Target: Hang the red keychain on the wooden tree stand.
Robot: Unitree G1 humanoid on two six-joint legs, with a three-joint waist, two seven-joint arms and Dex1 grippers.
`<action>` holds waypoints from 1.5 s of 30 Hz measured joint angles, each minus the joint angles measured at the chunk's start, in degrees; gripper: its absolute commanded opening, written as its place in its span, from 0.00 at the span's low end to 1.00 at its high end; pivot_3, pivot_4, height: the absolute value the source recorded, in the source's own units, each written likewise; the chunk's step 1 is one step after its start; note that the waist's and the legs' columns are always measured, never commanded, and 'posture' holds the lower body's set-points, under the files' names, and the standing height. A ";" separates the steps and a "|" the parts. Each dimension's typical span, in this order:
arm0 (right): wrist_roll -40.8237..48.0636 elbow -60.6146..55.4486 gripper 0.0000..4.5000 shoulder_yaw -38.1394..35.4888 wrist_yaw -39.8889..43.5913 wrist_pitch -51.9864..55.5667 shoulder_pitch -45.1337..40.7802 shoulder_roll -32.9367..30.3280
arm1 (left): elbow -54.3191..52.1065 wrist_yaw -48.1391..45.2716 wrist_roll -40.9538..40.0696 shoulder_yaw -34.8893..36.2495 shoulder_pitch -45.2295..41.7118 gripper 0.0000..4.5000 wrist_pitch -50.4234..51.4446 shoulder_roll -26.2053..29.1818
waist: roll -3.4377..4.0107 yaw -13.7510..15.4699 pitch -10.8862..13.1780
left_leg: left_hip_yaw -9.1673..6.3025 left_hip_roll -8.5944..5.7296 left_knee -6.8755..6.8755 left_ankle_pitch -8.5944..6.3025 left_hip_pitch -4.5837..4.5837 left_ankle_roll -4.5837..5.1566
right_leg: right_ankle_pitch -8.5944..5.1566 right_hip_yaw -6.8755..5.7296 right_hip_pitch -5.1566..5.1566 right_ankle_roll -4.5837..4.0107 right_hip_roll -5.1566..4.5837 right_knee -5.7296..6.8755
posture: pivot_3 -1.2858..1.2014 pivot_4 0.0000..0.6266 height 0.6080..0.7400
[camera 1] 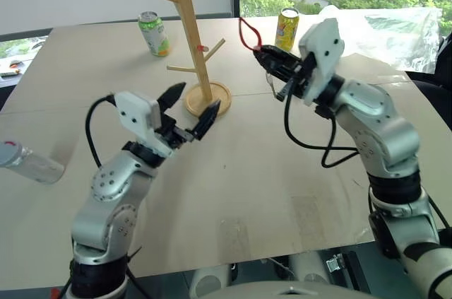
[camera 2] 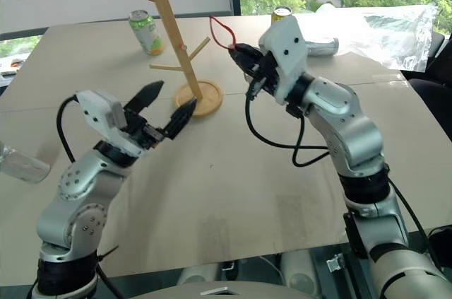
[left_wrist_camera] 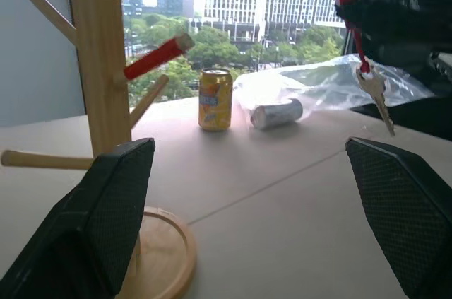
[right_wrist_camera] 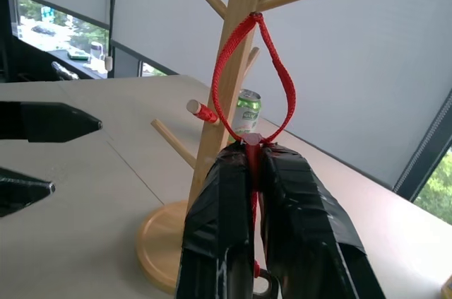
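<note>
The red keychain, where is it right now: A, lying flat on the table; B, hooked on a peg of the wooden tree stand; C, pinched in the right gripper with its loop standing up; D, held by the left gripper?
C: the right gripper is shut on the red keychain, its loop rising above the fingers, clear of the wooden tree stand.

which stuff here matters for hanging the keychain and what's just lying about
Job:
red keychain, pinched in the right gripper
wooden tree stand

Lying about:
green can
yellow can
silver can
clear plastic bag
plastic bottle
</note>
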 measured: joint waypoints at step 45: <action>-8.81 39.20 0.96 -2.98 2.54 -18.87 -9.04 16.68 | 5.60 9.90 4.41 0.27 -5.13 1.00 4.31 -5.02 | 0.00 0.14 0.00 | -0.06 -0.01 -0.09 0.23 -0.01 -0.40 | 0.01 -0.04 -0.01 -0.04 -0.01 0.08 | 0.52 0.24 1.00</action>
